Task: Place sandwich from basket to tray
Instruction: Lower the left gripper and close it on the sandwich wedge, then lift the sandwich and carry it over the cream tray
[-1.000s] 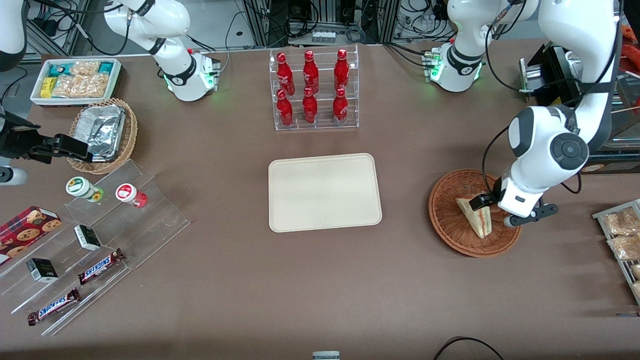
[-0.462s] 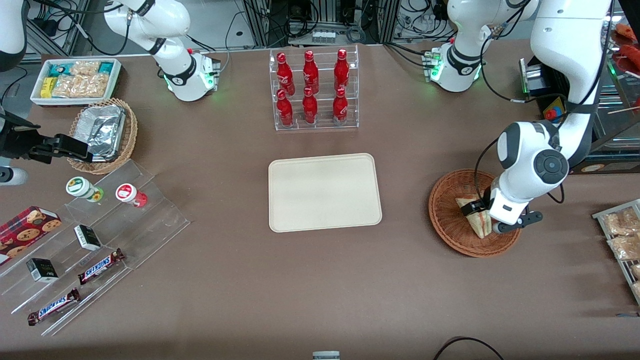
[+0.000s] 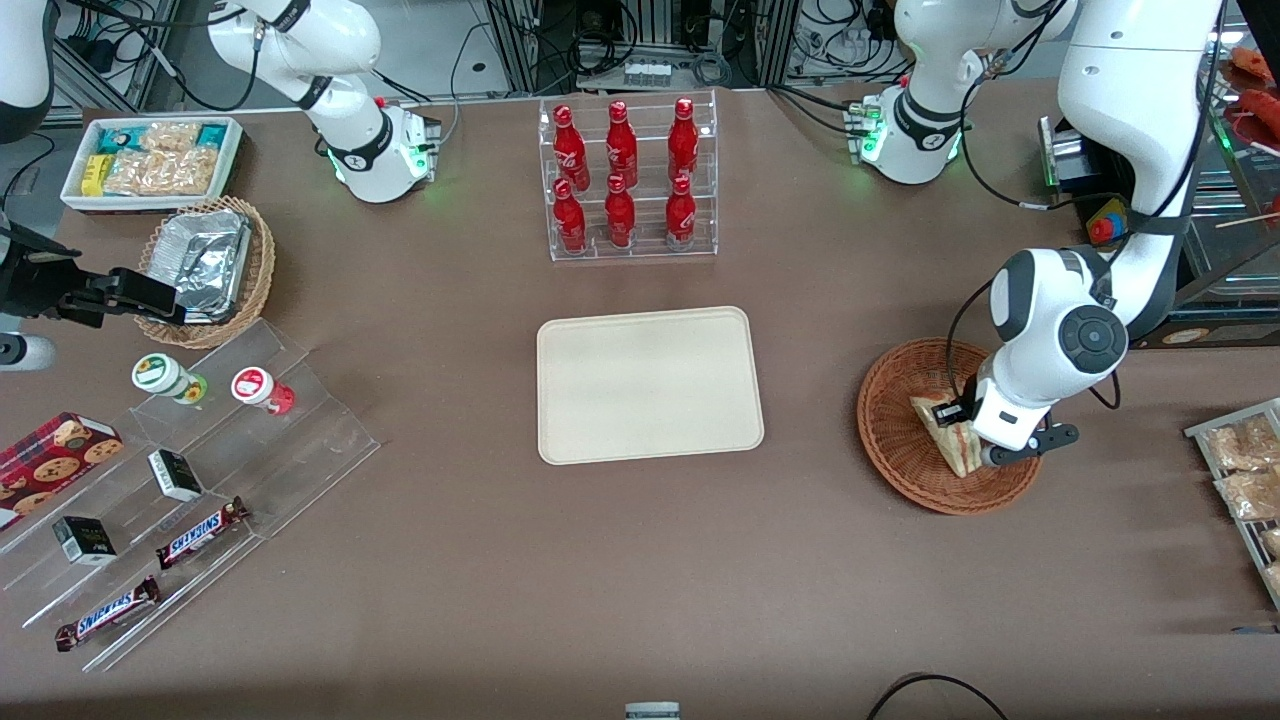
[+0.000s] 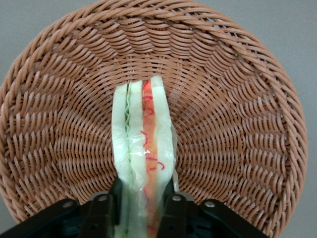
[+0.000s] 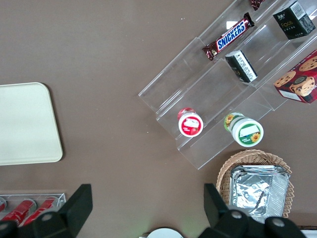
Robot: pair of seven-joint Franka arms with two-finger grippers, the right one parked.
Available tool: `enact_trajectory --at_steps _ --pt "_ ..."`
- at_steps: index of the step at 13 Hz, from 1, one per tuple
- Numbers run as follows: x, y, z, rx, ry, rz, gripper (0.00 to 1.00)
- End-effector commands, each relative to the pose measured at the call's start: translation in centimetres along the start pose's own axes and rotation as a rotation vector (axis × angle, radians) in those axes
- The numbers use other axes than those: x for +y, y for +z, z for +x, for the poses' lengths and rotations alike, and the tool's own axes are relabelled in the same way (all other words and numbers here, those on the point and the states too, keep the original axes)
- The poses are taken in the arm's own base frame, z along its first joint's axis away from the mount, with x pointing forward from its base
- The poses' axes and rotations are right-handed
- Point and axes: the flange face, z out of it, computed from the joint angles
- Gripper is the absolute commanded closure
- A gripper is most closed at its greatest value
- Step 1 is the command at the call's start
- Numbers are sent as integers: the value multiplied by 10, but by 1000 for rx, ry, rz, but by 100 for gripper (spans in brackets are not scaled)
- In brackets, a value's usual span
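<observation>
The sandwich (image 3: 948, 442) (image 4: 143, 139), a plastic-wrapped white bread wedge with red and green filling, lies in the reddish-brown woven basket (image 3: 890, 425) (image 4: 237, 99) toward the working arm's end of the table. My gripper (image 3: 966, 428) (image 4: 143, 198) is down in the basket, at the end of the wedge farther from the front camera. One black finger (image 4: 111, 198) presses on each flat side, and the wedge narrows between them. The sandwich still rests on the weave. The cream tray (image 3: 650, 385) (image 5: 25, 124) lies bare at the table's middle, well apart from the basket.
A clear rack of red bottles (image 3: 625, 180) stands farther from the front camera than the tray. A rack of snack packets (image 3: 1245, 470) sits beside the basket at the table's edge. Toward the parked arm's end are a stepped acrylic shelf (image 3: 200, 450), a foil-filled tan basket (image 3: 205, 270) and a white bin (image 3: 150, 160).
The left arm has come down over the basket, bringing the gripper onto the sandwich. The sandwich has stayed in place in the basket.
</observation>
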Motion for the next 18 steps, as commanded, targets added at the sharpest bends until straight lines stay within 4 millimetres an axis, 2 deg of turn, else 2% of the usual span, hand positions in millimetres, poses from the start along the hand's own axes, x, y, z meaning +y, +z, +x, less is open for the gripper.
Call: enact_trajectory --at_steps 1,3,5,7,9,11,13,16,18 --pt "-4 -9 -3 9 5 15 100" --pt "1 -51 3 -14 9 35 100" --pt "12 -110 12 -52 29 69 100" --pt "51 -162 12 -58 87 68 100" --pt "97 -193 -3 -42 146 48 100" --pt "149 -201 -29 -23 223 39 100" --pt "213 -193 -61 -29 264 24 100" --pt "297 -167 -98 -52 258 10 100" --pt "338 -142 -117 -65 261 13 100"
